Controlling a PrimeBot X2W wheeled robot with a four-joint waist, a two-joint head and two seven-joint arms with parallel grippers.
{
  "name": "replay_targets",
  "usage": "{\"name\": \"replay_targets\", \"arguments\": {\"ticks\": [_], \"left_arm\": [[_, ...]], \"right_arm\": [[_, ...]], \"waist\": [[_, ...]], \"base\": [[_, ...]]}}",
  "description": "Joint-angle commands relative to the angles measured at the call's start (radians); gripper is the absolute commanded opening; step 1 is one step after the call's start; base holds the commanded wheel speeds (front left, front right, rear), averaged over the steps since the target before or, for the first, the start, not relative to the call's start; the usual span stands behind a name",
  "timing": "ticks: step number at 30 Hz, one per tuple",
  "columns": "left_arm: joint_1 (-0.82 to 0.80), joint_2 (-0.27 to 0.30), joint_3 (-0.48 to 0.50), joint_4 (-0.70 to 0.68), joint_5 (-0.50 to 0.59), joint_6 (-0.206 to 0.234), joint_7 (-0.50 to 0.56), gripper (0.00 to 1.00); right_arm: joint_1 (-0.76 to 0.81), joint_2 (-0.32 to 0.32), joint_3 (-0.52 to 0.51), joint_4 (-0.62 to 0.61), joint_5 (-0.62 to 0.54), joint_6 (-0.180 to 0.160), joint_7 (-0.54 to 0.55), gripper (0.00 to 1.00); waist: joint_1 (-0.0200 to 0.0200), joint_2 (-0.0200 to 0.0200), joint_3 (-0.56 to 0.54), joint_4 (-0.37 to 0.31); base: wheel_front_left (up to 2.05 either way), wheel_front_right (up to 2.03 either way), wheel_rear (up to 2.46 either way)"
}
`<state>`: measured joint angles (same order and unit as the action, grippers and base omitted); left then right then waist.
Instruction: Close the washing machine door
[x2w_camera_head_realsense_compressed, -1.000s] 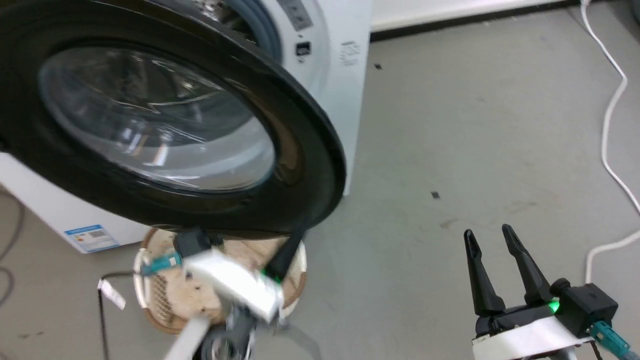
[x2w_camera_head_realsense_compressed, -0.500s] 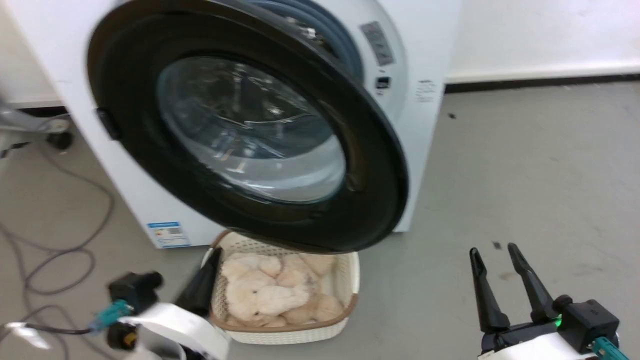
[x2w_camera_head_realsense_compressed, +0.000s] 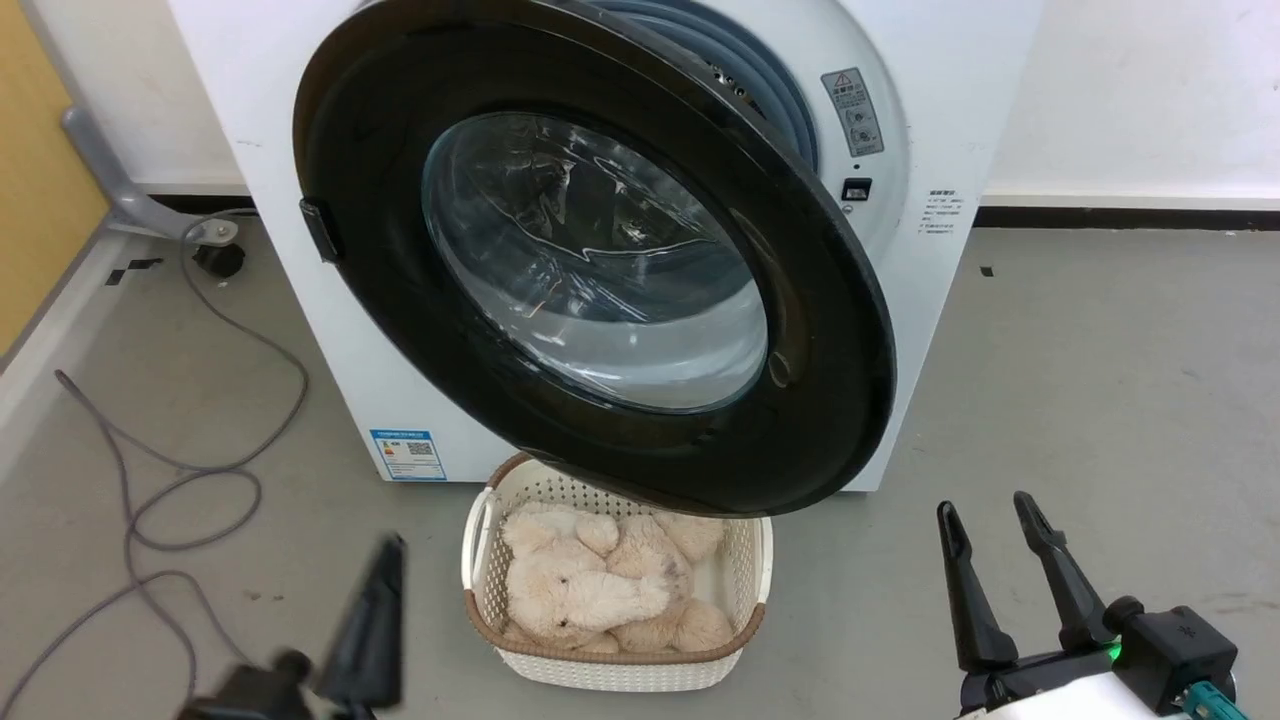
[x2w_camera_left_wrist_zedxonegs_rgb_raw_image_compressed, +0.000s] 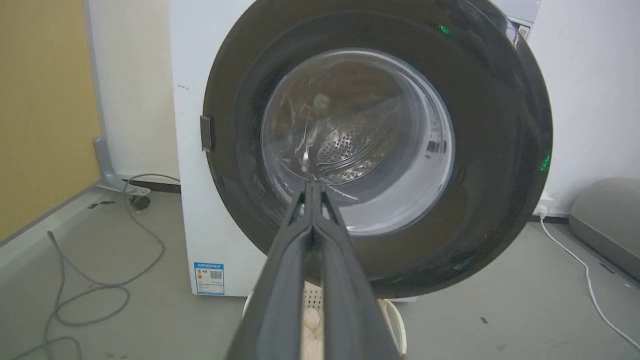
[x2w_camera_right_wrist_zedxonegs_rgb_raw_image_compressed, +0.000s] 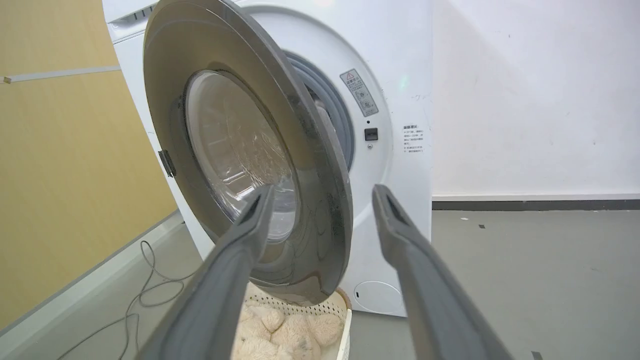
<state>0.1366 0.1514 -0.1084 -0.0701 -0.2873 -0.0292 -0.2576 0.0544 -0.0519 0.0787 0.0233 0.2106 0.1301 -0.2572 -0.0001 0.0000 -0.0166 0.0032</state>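
The white washing machine (x2w_camera_head_realsense_compressed: 940, 120) stands ahead with its door (x2w_camera_head_realsense_compressed: 380, 200) swung partly out from a hinge on the left. The door's black rim and bulging glass window (x2w_camera_head_realsense_compressed: 600, 270) face me, and grey gasket shows behind its right edge. My left gripper (x2w_camera_head_realsense_compressed: 388, 560) is low at the lower left, blurred, shut and empty, apart from the door. In the left wrist view its fingers (x2w_camera_left_wrist_zedxonegs_rgb_raw_image_compressed: 312, 187) press together and point at the door (x2w_camera_left_wrist_zedxonegs_rgb_raw_image_compressed: 490, 150). My right gripper (x2w_camera_head_realsense_compressed: 985, 505) stands open at the lower right, clear of the door (x2w_camera_right_wrist_zedxonegs_rgb_raw_image_compressed: 165, 75); in the right wrist view the right gripper (x2w_camera_right_wrist_zedxonegs_rgb_raw_image_compressed: 324, 192) holds nothing.
A white perforated basket (x2w_camera_head_realsense_compressed: 480, 530) of cream plush toys (x2w_camera_head_realsense_compressed: 590, 590) sits on the floor under the door's lower rim. A grey cable (x2w_camera_head_realsense_compressed: 200, 480) loops on the floor at the left. A yellow panel (x2w_camera_head_realsense_compressed: 40, 150) is at the far left. A white cable (x2w_camera_left_wrist_zedxonegs_rgb_raw_image_compressed: 575, 255) runs at the right.
The head camera has moved, so the whole picture has shifted. My left gripper was up at the door's lower rim; it has dropped back to the lower left. The right gripper stays open.
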Motion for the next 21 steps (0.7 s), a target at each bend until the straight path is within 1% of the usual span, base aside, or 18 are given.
{"name": "replay_targets", "arguments": {"ticks": [1, 2, 3, 6, 11, 12, 13, 14, 17, 21], "left_arm": [[0.014, 0.000, -0.001, 0.012, 0.022, -0.008, -0.004, 0.06], [0.018, -0.001, -0.002, 0.025, 0.049, -0.012, -0.004, 0.85], [0.018, -0.007, -0.003, 0.032, 0.069, -0.018, -0.004, 1.00], [0.021, -0.031, 0.004, 0.047, 0.103, -0.030, -0.004, 1.00], [0.015, -0.062, 0.032, 0.044, 0.127, -0.045, -0.004, 1.00], [0.013, -0.066, 0.034, 0.042, 0.132, -0.049, -0.004, 1.00], [0.010, -0.069, 0.036, 0.041, 0.135, -0.053, -0.004, 1.00], [0.006, -0.073, 0.037, 0.040, 0.139, -0.056, -0.004, 1.00], [-0.005, -0.081, 0.041, 0.036, 0.147, -0.064, -0.004, 1.00], [-0.014, -0.090, 0.035, 0.042, 0.144, -0.074, -0.004, 1.00]], "right_arm": [[0.014, 0.002, 0.002, -0.002, -0.006, 0.001, -0.005, 1.00], [0.015, 0.002, 0.001, -0.001, -0.007, 0.001, -0.005, 1.00], [0.016, 0.002, 0.002, 0.001, -0.009, 0.001, -0.005, 1.00], [0.015, 0.002, 0.007, 0.011, -0.030, 0.001, -0.005, 1.00], [0.015, 0.002, 0.016, 0.022, -0.041, 0.001, -0.005, 1.00], [0.015, 0.001, 0.021, 0.026, -0.043, 0.001, -0.005, 0.43], [0.015, 0.000, 0.022, 0.026, -0.044, 0.001, -0.005, 0.03], [0.013, -0.003, 0.026, 0.026, -0.042, 0.001, -0.005, 0.00], [0.003, -0.022, 0.046, 0.023, -0.040, 0.001, -0.005, 0.00], [-0.031, -0.078, 0.104, 0.036, -0.039, 0.001, -0.005, 0.00]], "waist": [[0.0001, 0.0000, 0.001, 0.003], [0.0001, 0.0000, 0.001, 0.006], [0.0001, 0.0000, 0.002, 0.008], [0.0001, 0.0000, 0.003, 0.011], [0.0001, 0.0000, 0.006, 0.019], [0.0001, 0.0000, 0.007, 0.022], [0.0001, 0.0000, 0.008, 0.026], [0.0001, 0.0000, 0.009, 0.031], [0.0001, 0.0000, 0.015, 0.047], [0.0001, 0.0000, 0.038, 0.074]], "base": [[0.00, 0.00, 0.00], [0.00, 0.00, 0.00], [0.00, 0.00, 0.00], [0.00, 0.00, 0.00], [0.00, 0.00, 0.00], [0.00, 0.00, 0.00], [0.00, 0.00, 0.00], [0.00, 0.00, 0.00], [0.00, 0.00, 0.00], [0.00, 0.00, 0.00]]}}
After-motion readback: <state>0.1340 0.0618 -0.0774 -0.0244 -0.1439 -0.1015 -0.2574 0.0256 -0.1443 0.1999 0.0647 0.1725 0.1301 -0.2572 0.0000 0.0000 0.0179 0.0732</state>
